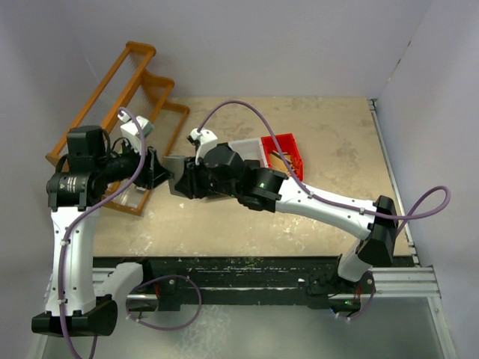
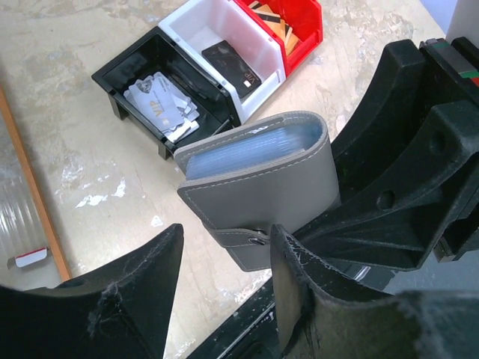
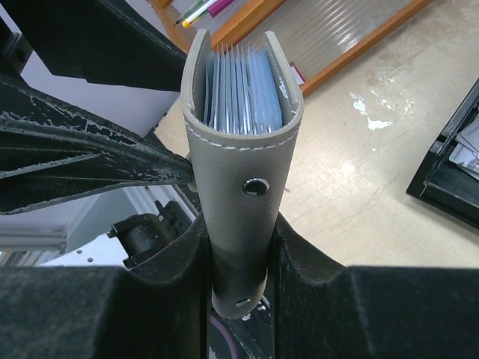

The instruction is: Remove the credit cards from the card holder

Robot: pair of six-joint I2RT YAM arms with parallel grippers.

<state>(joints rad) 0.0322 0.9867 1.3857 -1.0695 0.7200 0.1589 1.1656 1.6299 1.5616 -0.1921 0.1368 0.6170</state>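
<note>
**Card holder pinched in right gripper, left gripper at one flat face**

We see three bins in a row on the table (image 2: 75, 172). The black bin (image 2: 126, 54) holds a loose pile of credit cards (image 2: 161, 101), pale, one printed VIP. The white bin (image 2: 187, 21) holds one black flat item (image 2: 232, 63). The red bin (image 2: 301, 43) holds tan pieces (image 2: 278, 26), cut off at the frame edge.

The card holder (image 3: 243, 149) is off the table. The right gripper (image 3: 239, 247) is clamped tight on its snap end, and bluish clear sleeves are packed inside at the open edge. We cannot tell whether any cards sit in those sleeves.

The left gripper (image 2: 228, 239) has its jaws partly spread, both on the same side of the holder, facing its flat face. A gap shows at one jaw, and contact at the other is unclear. From above, both arms hide most of the holder and the bins.
</note>
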